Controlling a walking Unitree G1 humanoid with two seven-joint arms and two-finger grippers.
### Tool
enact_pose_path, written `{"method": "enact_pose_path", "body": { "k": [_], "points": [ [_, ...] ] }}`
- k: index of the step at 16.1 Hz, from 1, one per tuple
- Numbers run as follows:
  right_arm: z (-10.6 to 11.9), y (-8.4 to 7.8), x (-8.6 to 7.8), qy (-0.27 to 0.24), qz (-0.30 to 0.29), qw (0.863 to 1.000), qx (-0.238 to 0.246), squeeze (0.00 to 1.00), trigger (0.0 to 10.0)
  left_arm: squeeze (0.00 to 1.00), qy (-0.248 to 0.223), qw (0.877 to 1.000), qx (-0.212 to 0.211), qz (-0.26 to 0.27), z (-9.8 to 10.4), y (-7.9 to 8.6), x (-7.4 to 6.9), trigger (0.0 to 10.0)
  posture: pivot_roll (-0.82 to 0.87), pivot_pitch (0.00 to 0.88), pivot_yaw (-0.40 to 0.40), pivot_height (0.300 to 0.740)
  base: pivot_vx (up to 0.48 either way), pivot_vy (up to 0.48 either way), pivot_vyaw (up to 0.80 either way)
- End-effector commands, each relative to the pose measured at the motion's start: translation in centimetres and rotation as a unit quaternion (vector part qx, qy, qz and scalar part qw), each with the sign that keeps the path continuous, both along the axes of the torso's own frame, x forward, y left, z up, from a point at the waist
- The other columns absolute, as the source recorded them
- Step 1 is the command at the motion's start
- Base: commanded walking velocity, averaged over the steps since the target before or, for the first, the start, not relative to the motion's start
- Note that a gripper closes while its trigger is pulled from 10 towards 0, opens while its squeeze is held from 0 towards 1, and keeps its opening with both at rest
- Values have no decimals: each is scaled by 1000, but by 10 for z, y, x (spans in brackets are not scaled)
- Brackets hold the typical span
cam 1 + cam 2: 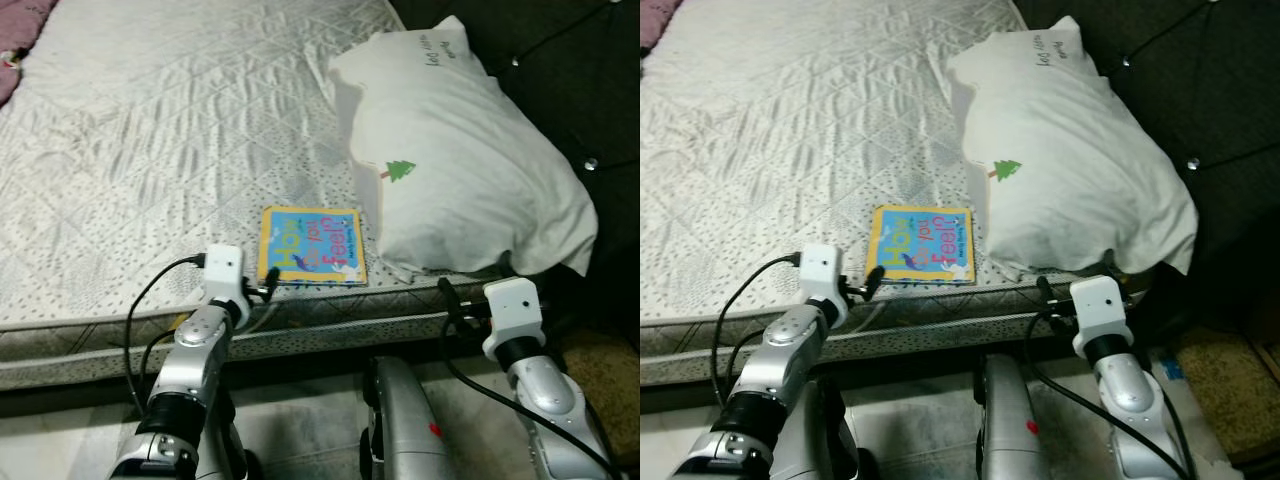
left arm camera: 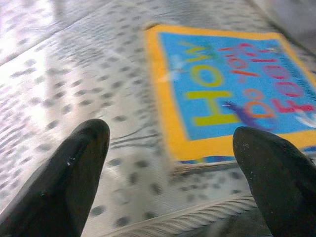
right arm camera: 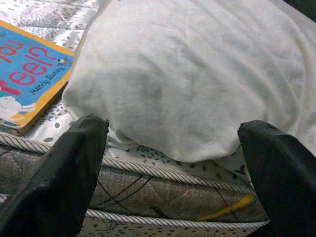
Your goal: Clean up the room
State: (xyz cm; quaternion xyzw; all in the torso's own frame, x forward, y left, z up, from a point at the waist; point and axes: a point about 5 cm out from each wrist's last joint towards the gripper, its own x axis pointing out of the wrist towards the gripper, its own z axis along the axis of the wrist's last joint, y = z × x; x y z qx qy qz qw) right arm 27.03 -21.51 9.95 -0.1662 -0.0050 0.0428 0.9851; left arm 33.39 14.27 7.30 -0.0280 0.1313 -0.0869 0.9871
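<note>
Fingers (image 2: 74, 177) of the left gripper (image 2: 168, 182) were spread wide and empty at the near edge of the bed (image 1: 150, 150), just short of the yellow-bordered children's book (image 1: 312, 245) lying flat on the quilted mattress. Fingers (image 3: 69, 177) of the right gripper (image 3: 173, 182) were likewise wide apart and empty, facing the white pillow (image 1: 460, 150), which lay beside the book at the bed's right end.
</note>
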Motion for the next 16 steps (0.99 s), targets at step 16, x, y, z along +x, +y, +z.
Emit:
{"method": "enact_pose_path", "body": {
  "k": [16],
  "points": [
    [1,-7,-9,0,-14,1000,-4,0,10000,0,85,996,17,-34,-18,-15,15,10000,-248,191,6,549,0,0,0]
  ]
}}
